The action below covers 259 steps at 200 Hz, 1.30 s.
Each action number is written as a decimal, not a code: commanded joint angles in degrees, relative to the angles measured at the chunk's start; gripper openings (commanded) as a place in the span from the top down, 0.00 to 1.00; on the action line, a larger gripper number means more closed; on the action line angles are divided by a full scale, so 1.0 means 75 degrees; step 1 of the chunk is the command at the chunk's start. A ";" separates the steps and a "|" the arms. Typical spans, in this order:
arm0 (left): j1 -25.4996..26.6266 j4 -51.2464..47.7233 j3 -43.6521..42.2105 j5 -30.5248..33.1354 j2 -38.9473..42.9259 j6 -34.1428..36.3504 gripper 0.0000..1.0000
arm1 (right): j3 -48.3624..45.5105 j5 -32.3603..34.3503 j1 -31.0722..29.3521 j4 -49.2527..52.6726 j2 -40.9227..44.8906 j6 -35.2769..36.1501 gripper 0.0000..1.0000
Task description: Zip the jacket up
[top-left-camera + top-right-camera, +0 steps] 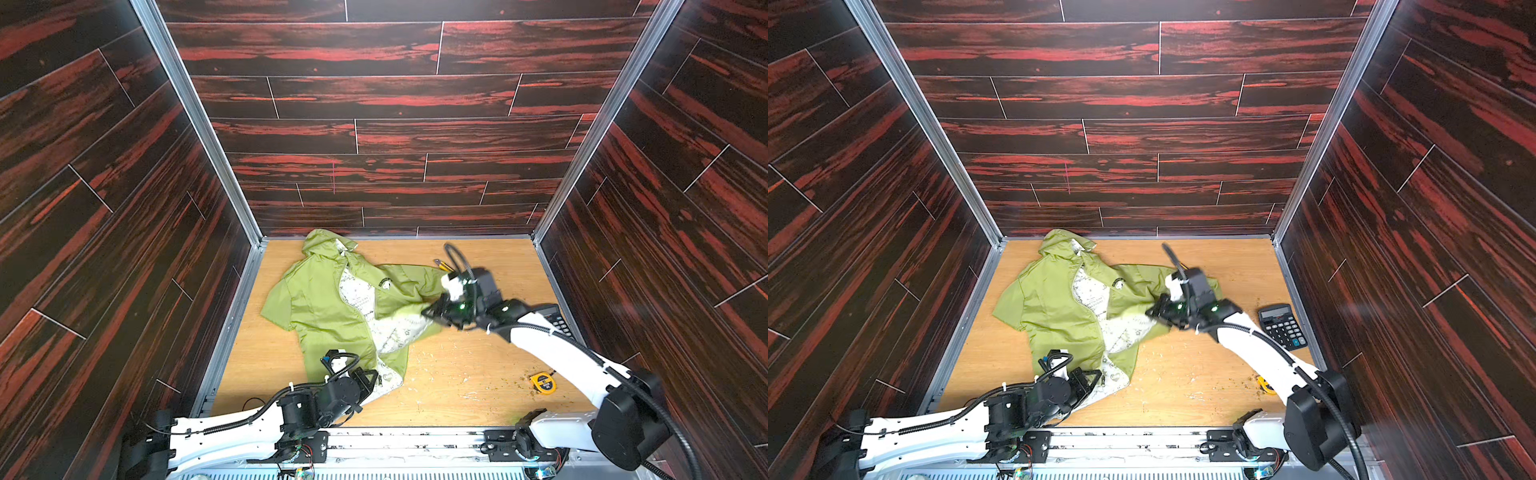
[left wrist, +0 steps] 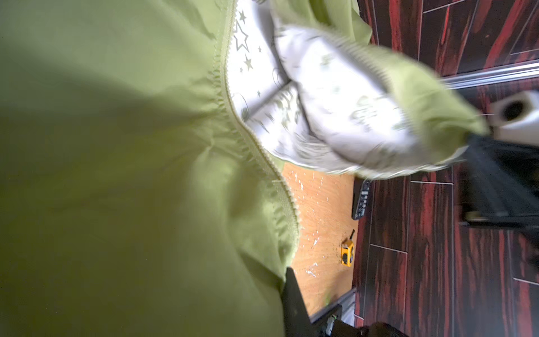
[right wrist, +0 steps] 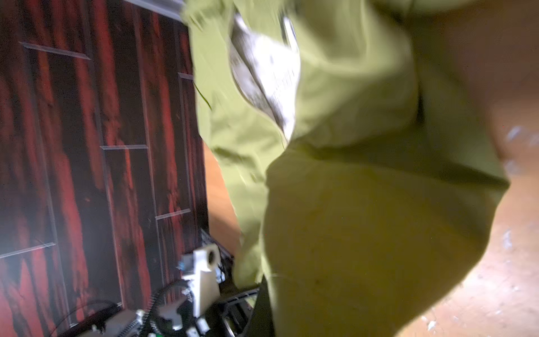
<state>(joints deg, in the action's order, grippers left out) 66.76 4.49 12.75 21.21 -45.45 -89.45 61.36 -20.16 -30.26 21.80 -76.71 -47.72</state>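
The lime-green hooded jacket [image 1: 324,299] [image 1: 1054,307] lies unzipped on the wooden table in both top views, its white patterned lining [image 1: 359,299] showing. My left gripper [image 1: 376,380] [image 1: 1096,380] is shut on the jacket's bottom hem by the zipper. My right gripper [image 1: 430,311] [image 1: 1152,311] is shut on the edge of the right front panel and holds it lifted off the table. In the left wrist view green fabric [image 2: 116,175] covers most of the frame, zipper teeth [image 2: 230,111] run along its edge, and one of the dark fingers [image 2: 294,303] shows. Blurred green cloth [image 3: 364,218] covers about half of the right wrist view.
A black calculator [image 1: 1283,326] lies by the right wall. A yellow tape measure [image 1: 543,382] sits at the front right. A yellow-handled tool [image 1: 442,265] lies behind the right gripper. Dark red plank walls [image 1: 374,124] close in three sides. White scuffs mark the table [image 1: 457,374].
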 commanded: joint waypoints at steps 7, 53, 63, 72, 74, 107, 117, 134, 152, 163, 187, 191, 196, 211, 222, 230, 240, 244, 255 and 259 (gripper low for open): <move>-0.0365 0.0688 0.0686 -0.0514 -0.0848 0.0591 1.00 | 0.1072 0.0235 0.0147 0.1779 0.0133 0.1264 1.00; -0.0464 0.1446 0.1207 -0.1147 -0.2399 0.0699 1.00 | -0.0759 -0.0509 -0.0145 0.0599 0.0211 0.0318 1.00; -0.0464 0.1429 0.1301 -0.1248 -0.2644 0.0691 1.00 | -0.1223 -0.0523 -0.0384 0.0292 0.0164 0.0132 1.00; -0.0464 0.1427 0.1362 -0.1340 -0.2835 0.0672 1.00 | -0.1690 -0.0514 -0.0642 -0.0093 0.0116 -0.0088 1.00; -0.0464 0.1431 0.1368 -0.1355 -0.2858 0.0670 1.00 | -0.1783 -0.0512 -0.0691 -0.0176 0.0106 -0.0133 1.00; -0.0479 0.1455 0.1306 -0.1434 -0.3295 0.0494 1.00 | -0.3008 -0.0622 -0.1272 -0.1386 -0.0165 -0.0829 1.00; -0.0482 0.1448 0.1238 -0.1421 -0.3377 0.0437 1.00 | -0.3326 -0.0702 -0.1362 -0.1750 -0.0238 -0.1030 1.00; -0.0474 0.1481 0.1107 -0.1413 -0.3460 0.0363 1.00 | -0.3703 -0.0751 -0.1460 -0.2194 -0.0353 -0.1257 0.99; -0.0477 0.1510 0.1019 -0.1369 -0.3516 0.0302 1.00 | -0.3953 -0.0774 -0.1496 -0.2485 -0.0492 -0.1395 0.95; -0.0474 0.1509 0.0986 -0.1361 -0.3549 0.0284 1.00 | -0.4069 -0.0797 -0.1512 -0.2633 -0.0575 -0.1449 0.91; -0.0473 0.1508 0.0960 -0.1407 -0.3606 0.0236 1.00 | -0.4216 -0.0750 -0.1517 -0.2721 -0.0607 -0.1507 0.78; -0.0481 0.1507 0.0960 -0.1430 -0.3608 0.0237 1.00 | -0.4231 -0.0709 -0.1512 -0.2714 -0.0595 -0.1511 0.74; -0.0476 0.1521 0.0960 -0.1442 -0.3617 0.0238 1.00 | -0.4261 -0.0680 -0.1508 -0.2680 -0.0562 -0.1512 0.70; -0.0476 0.1557 0.0974 -0.1489 -0.3650 0.0247 1.00 | -0.4313 -0.0555 -0.1514 -0.2550 -0.0429 -0.1482 0.57; -0.0473 0.1611 0.0992 -0.1515 -0.3681 0.0263 1.00 | -0.4294 -0.0394 -0.1510 -0.2300 -0.0305 -0.1391 0.50; -0.0475 0.1640 0.1006 -0.1536 -0.3718 0.0266 1.00 | -0.4264 -0.0230 -0.1509 -0.2077 -0.0194 -0.1305 0.42; -0.0476 0.1672 0.1040 -0.1580 -0.3757 0.0278 1.00 | -0.4236 -0.0070 -0.1510 -0.1881 -0.0092 -0.1198 0.35; -0.0477 0.1670 0.1061 -0.1596 -0.3770 0.0285 1.00 | -0.4224 -0.0033 -0.1509 -0.1824 -0.0061 -0.1161 0.32; -0.0470 0.1685 0.1100 -0.1633 -0.3805 0.0307 1.00 | -0.4221 -0.0030 -0.1515 -0.1786 0.0005 -0.1074 0.19; -0.0469 0.1685 0.1116 -0.1643 -0.3817 0.0309 1.00 | -0.4221 0.0145 -0.1515 -0.1782 0.0014 -0.1048 0.16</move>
<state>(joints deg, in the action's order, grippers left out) 63.42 16.10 20.47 9.28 -73.49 -87.02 29.52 -23.11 -41.36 5.04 -78.98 -57.06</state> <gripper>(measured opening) 0.061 0.730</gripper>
